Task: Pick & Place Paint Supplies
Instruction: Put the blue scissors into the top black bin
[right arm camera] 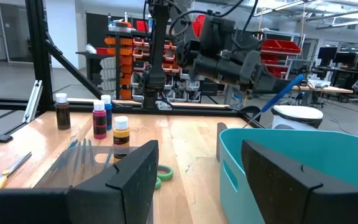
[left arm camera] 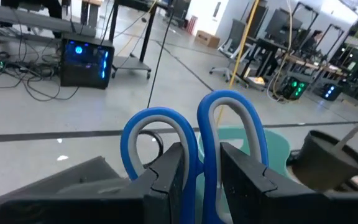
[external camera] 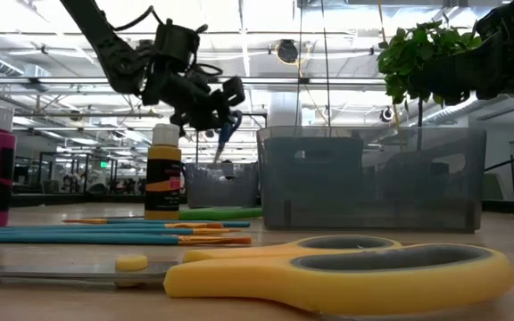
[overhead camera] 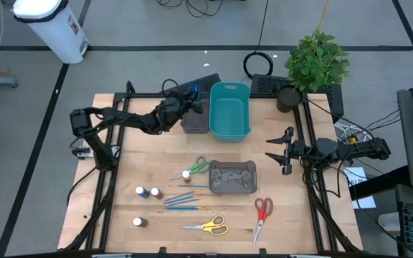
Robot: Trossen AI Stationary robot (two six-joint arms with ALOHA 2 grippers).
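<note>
While raised, left claw [left arm camera: 201, 180] pinches blue scissors [left arm camera: 191, 134], seemingly above a tray [overhead camera: 194, 120].

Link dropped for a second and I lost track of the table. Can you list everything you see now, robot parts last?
Blue scissors: one, gripped handles-out by the left gripper, in the air over the far tray.
Green scissors: one, mid-table, left of the near tray.
Red scissors: one, near edge, right of centre.
Yellow scissors: one, near edge, centre.
Paint bottles: four, scattered front left.
Brushes: a few, blue with orange, front centre.
Teal bin: one, far centre.
Grey trays: two, one mid-table, one left of the bin.
Potted plant: one, far right corner.
Left gripper: closed on the blue scissors.
Right gripper: open, empty, at the table's right side.
</note>
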